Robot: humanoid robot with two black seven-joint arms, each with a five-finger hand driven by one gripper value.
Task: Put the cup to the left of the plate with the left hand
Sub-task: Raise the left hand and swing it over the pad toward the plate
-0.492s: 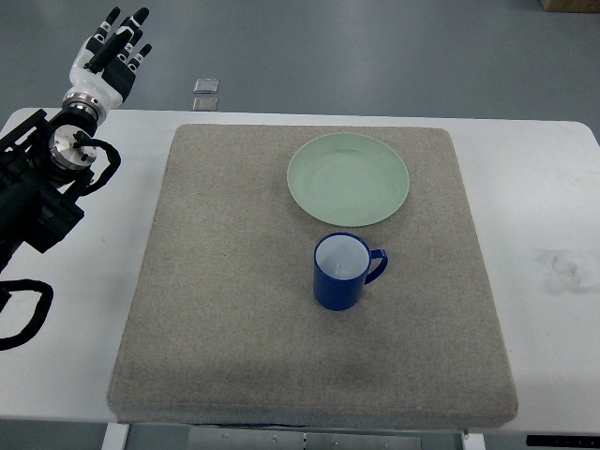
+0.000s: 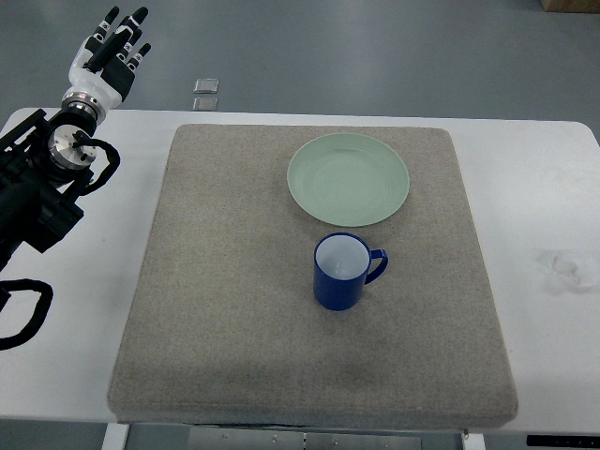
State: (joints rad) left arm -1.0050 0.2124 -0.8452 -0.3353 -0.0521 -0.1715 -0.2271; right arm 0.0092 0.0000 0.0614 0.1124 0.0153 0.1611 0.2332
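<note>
Left robot hand (image 2: 111, 52): far corner of the white surface (image 2: 84, 309), fingers extended and loose, holding nothing. Arm enters from the left edge. Right hand not visible.

Cup (image 2: 343, 271): well apart from the robot hand, toward the near side and off to its right, upright on the grey mat (image 2: 225, 309). Blue outside, white inside, looks empty. Handle points away from the robot hand, toward the right. Sits just beside the near rim of the plate (image 2: 348, 178), not left of it, so the task is not started.

Plate: pale green, empty, flat on the far part of the mat, also off to the right of the robot hand.

Handling, judged: the cup is rigid and probably glazed ceramic, moderately light, smooth and slippery, chips if knocked on the plate. Handle faces the wrong way for this hand; better to wrap the body from its near-left side or pinch the rim from above.

Room: the mat between robot hand and plate is bare, wide landing zone left of the plate. The mat's raised edge lies between hand and cup, cross it high. Lift the cup clear of the plate rim, then carry it toward the robot hand's side. Two small grey squares (image 2: 205, 93) lie on the floor beyond the far surface edge, irrelevant.
</note>
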